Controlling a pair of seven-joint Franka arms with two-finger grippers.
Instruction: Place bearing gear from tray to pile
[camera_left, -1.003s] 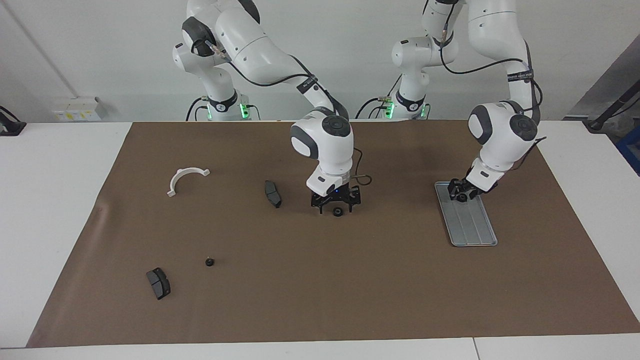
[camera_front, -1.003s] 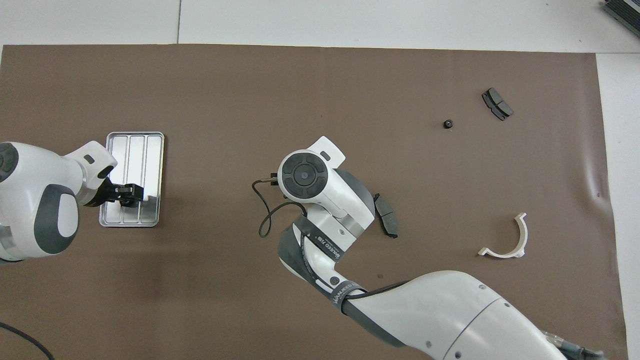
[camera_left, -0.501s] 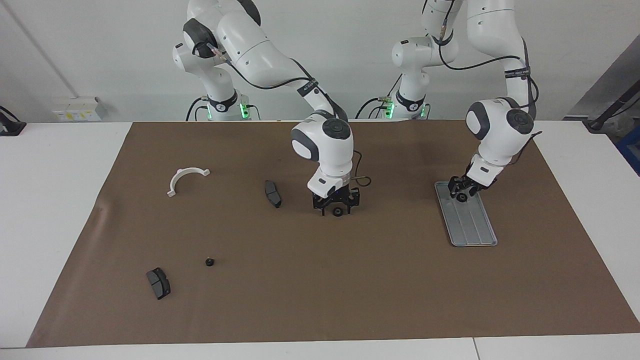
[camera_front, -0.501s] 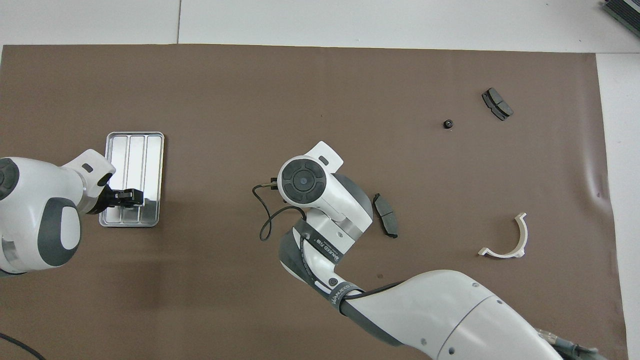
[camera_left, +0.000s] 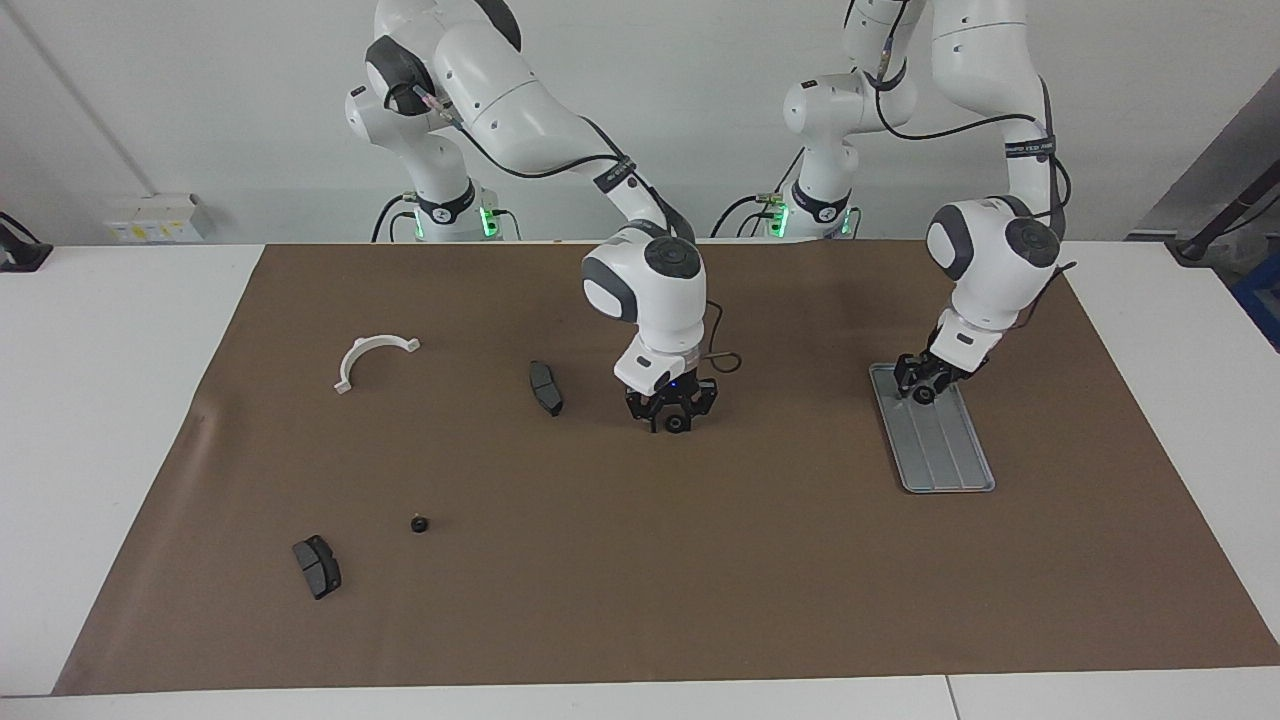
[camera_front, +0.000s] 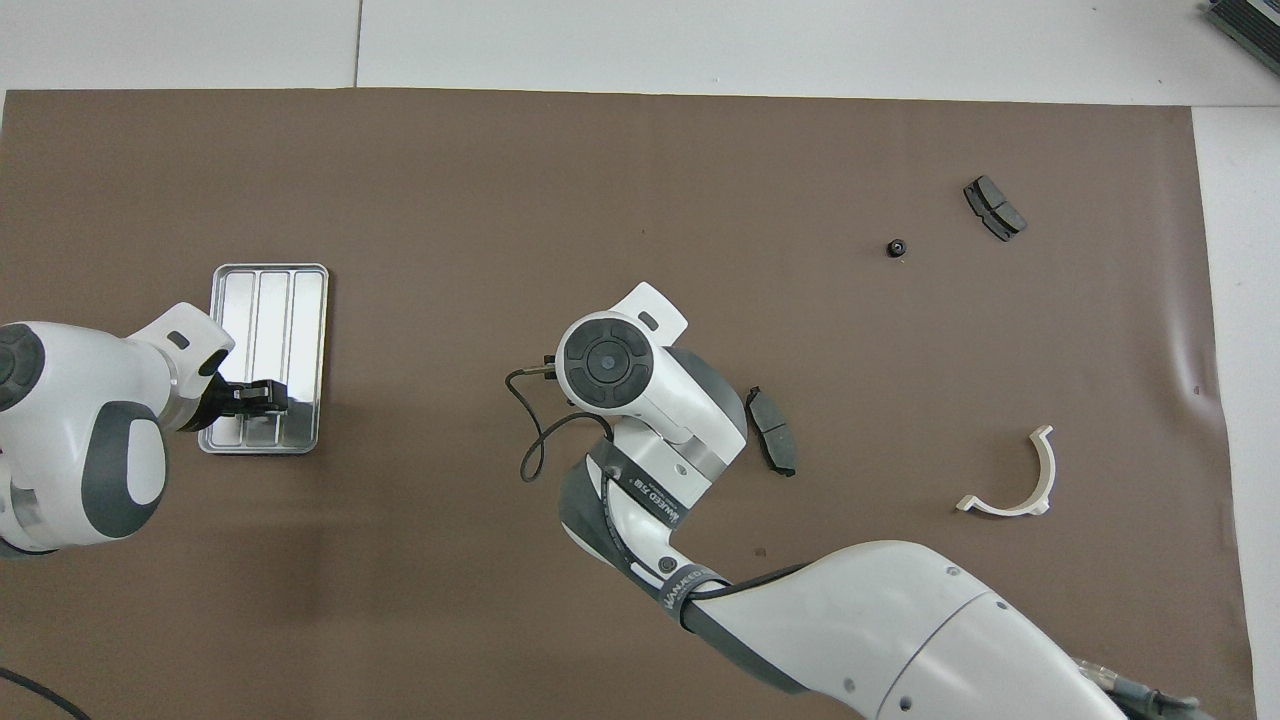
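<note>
Silver-grey and ridged, the tray (camera_left: 945, 460) lies on the brown mat (camera_left: 700, 600) toward the left arm's end of the table. The left gripper (camera_left: 920, 390) is low over the tray's end nearer to the robots. A small dark round part, the bearing gear (camera_left: 925, 396), sits right at its tips, over the tray. The fingers are around it, but I cannot tell whether they grip it or how far open they stand.

The right gripper (camera_left: 676, 418) points straight down at the middle of the mat, with a second gear (camera_left: 677, 427) between its tips. The tips stand close on either side of it (the overhead view hides them under the wrist), and I cannot tell whether they press on it.

The pile is a loose scatter toward the right arm's end. One brake pad (camera_left: 546, 388) lies near the right gripper, and the white bracket (camera_left: 372, 358) lies nearer that end of the mat. The other brake pad (camera_left: 317, 566) lies much farther from the robots, with a third small gear (camera_left: 420, 523) near it.
</note>
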